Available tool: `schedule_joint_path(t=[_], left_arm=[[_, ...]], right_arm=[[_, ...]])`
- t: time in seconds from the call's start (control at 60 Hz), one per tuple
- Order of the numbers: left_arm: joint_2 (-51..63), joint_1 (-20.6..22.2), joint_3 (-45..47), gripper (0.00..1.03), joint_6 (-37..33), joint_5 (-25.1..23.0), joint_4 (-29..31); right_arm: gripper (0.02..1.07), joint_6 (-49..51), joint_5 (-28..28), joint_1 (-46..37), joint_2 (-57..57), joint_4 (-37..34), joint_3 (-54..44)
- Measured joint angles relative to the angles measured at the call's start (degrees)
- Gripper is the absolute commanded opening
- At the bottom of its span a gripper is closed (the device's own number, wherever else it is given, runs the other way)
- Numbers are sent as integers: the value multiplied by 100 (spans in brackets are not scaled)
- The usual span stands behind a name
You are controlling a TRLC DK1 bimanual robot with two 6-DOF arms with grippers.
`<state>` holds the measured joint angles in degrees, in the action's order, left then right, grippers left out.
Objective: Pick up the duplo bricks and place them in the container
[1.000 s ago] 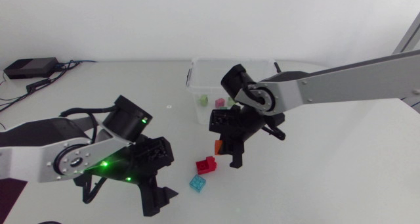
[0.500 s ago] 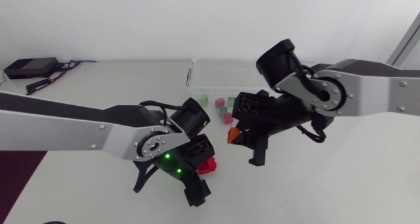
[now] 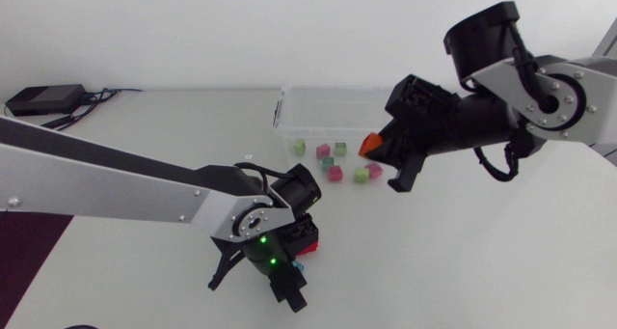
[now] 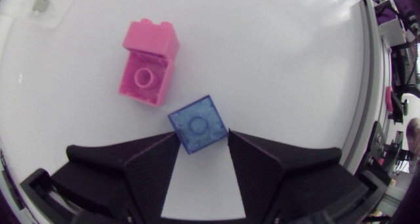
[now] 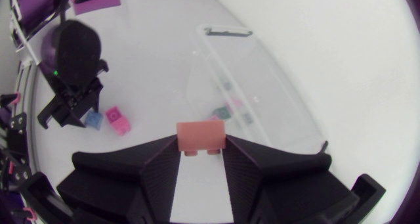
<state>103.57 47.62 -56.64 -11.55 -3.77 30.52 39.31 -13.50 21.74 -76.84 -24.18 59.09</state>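
A translucent blue brick (image 4: 198, 124) lies on the table between the fingertips of my left gripper (image 4: 202, 143), and both tips touch its sides. A red-pink brick (image 4: 147, 71) lies just ahead of it. From above, the left gripper (image 3: 290, 276) covers most of the blue brick (image 3: 297, 267), with the red brick (image 3: 312, 243) beside it. My right gripper (image 3: 377, 152) hangs in the air at the clear container's (image 3: 286, 117) near right corner, shut on an orange brick (image 3: 369, 143). The right wrist view shows that orange brick (image 5: 201, 135) clamped between the fingers.
Several small green, pink and teal bricks (image 3: 335, 173) lie inside the container. A black box with cables (image 3: 43, 100) sits at the table's far left corner. My left arm (image 3: 116, 199) stretches across the table's left half.
My left gripper has swung right, come down over the blue brick and closed its fingers onto it. My right gripper has carried the orange brick up and to the right, beside the container.
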Motion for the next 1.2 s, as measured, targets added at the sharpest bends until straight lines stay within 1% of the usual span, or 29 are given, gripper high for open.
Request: schedule_joint_path(t=[0.133, 0.25, 0.4, 0.517, 0.533, 0.583, 0.6, 0.617, 0.633, 0.65, 0.667, 0.683, 0.733, 0.767, 0.917, 1.017, 1.067, 1.083, 1.1, 1.117, 1.133, 1.183, 1.2], left_arm=[[-92, 20, 0, 36, -2, 0, 245], [-710, -48, 0, 36, -70, 2, 570], [-1578, -341, -107, 36, -310, 131, 750], [-1832, -605, -422, 37, -501, 133, 754], [-1849, -660, -498, 37, -525, 131, 754], [-1869, -780, -673, 37, -632, 131, 739], [-1869, -807, -713, 37, -632, 133, 723], [-1875, -844, -756, 37, -667, 131, 697], [-1875, -874, -796, 37, -678, 133, 660], [-1878, -905, -828, 37, -706, 131, 625], [-1880, -942, -868, 37, -737, 133, 573], [-1880, -992, -925, 37, -785, 133, 481], [-1880, -1060, -999, 37, -837, 133, 282], [-1880, -1106, -1032, 37, -874, 133, 101], [-1849, -1226, -1342, 37, -1014, 131, -527], [-1615, -1259, -1764, 38, -1016, 125, -647], [-1488, -1257, -1917, 42, -1012, 125, -573], [-1460, -1257, -1941, 51, -1005, 125, -487], [-1434, -1226, -1945, 68, -984, 125, -256], [-1429, -1217, -1945, 74, -962, 125, -142], [-1425, -1176, -1945, 80, -914, 114, 136], [-1423, -1104, -1934, 89, -802, 81, 570], [-1423, -1067, -1910, 90, -758, 59, 660]], right_arm=[[25, -267, 26, -227, -127, 352, 352], [25, -518, 157, -402, -570, 726, 691], [25, -750, 310, -568, -1316, 1163, 1005], [26, -901, 476, -671, -1932, 1346, 1355], [27, -922, 501, -688, -2024, 1366, 1423], [39, -960, 551, -726, -2258, 1408, 1587], [41, -964, 568, -730, -2291, 1408, 1611], [48, -979, 612, -741, -2385, 1408, 1683], [52, -981, 623, -752, -2430, 1414, 1720], [58, -992, 634, -763, -2487, 1414, 1779], [67, -999, 654, -767, -2544, 1414, 1823], [73, -1016, 691, -782, -2632, 1416, 1895], [85, -1043, 743, -800, -2723, 1414, 1971], [91, -1045, 761, -798, -2750, 1414, 1993], [92, -1067, 761, -802, -2660, 1416, 1976], [94, -1067, 756, -802, -2264, 1434, 1720], [94, -1064, 754, -802, -1958, 1464, 1491], [95, -1062, 756, -802, -1829, 1473, 1390], [95, -1062, 756, -802, -1615, 1532, 1213], [95, -1062, 754, -802, -1539, 1545, 1152], [95, -1060, 754, -802, -1399, 1561, 1023], [95, -1058, 754, -802, -1165, 1578, 844], [95, -1058, 752, -802, -1088, 1585, 780]])
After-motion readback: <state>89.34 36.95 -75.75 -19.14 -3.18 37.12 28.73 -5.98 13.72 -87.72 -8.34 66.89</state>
